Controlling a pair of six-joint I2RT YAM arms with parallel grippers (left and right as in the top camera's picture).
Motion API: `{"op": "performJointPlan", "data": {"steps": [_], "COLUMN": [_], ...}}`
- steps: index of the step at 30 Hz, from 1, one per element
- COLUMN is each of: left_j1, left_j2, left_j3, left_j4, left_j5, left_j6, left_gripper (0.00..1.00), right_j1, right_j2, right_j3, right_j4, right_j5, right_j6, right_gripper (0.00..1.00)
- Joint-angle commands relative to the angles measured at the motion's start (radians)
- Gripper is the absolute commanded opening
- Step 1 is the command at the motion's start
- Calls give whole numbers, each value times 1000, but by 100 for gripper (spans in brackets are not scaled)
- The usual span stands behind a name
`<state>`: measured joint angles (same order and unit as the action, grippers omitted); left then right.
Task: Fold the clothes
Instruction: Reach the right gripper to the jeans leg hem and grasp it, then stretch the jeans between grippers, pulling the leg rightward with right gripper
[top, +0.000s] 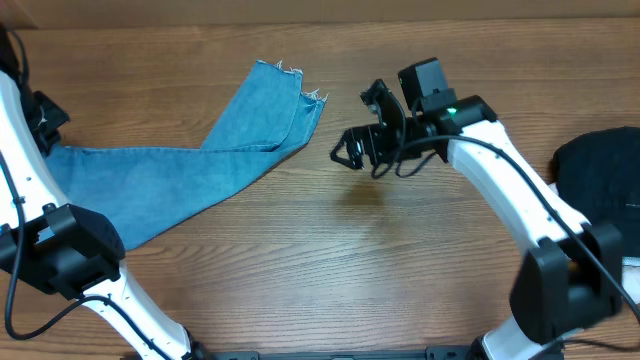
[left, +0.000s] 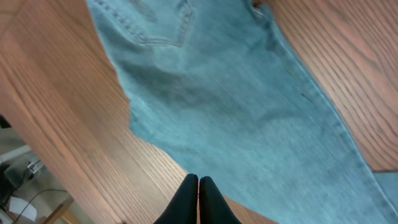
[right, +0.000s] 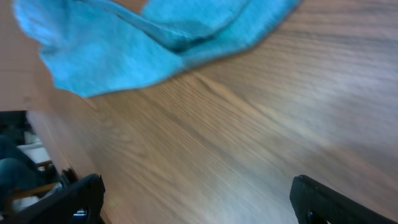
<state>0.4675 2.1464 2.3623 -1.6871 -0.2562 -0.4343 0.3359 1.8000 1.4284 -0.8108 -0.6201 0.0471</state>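
On the surface, upper left: jeans (top: 190, 150) lie flat, legs bending toward upper centre.
Left gripper (left: 198, 183): jaws together over the denim's edge, apparently empty.
Right gripper (top: 346, 150): jaws wide apart, beside the frayed ends, not touching.
Risk: a shallow pinch may catch one layer, dragging the legs askew.

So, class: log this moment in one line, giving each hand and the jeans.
left hand: shut, at jeans edge | right hand: open, empty, over table | jeans: flat on table
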Motion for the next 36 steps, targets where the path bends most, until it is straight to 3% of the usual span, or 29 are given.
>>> {"op": "performJointPlan", "data": {"steps": [1, 9, 17, 23, 24, 25, 27, 29, 31, 36], "left_j1": [-39, -97, -98, -98, -98, -98, -98, -98, -98, -98], "left_j2": [-32, -32, -31, -32, -31, -32, -32, -32, -32, -32], "left_j3": [2, 2, 2, 2, 2, 2, 2, 2, 2, 2], "left_j4": [-3, -3, -3, -3, -3, -3, -3, -3, -3, -1], "left_j5": [21, 22, 44, 44, 44, 44, 44, 48, 67, 111], "left_j6": [31, 39, 47, 47, 47, 47, 47, 47, 60, 92], "left_gripper": [6, 7, 7, 7, 7, 7, 7, 7, 7, 4], "right_j1": [45, 148, 214, 246, 247, 248, 247, 208, 126, -231], "right_j2": [56, 260, 351, 416, 424, 429, 430, 424, 408, 329], "right_j3": [31, 31, 31, 31, 31, 31, 31, 34, 54, 303], "right_j4": [148, 330, 567, 661, 660, 660, 660, 639, 561, 49], "right_j5": [-29, 18, 182, 182, 182, 182, 182, 179, 177, 270], "right_j6": [154, 373, 848, 901, 900, 900, 861, 798, 706, 393], "right_gripper": [100, 100, 100, 100, 89, 68, 15, 5, 4, 4]}}
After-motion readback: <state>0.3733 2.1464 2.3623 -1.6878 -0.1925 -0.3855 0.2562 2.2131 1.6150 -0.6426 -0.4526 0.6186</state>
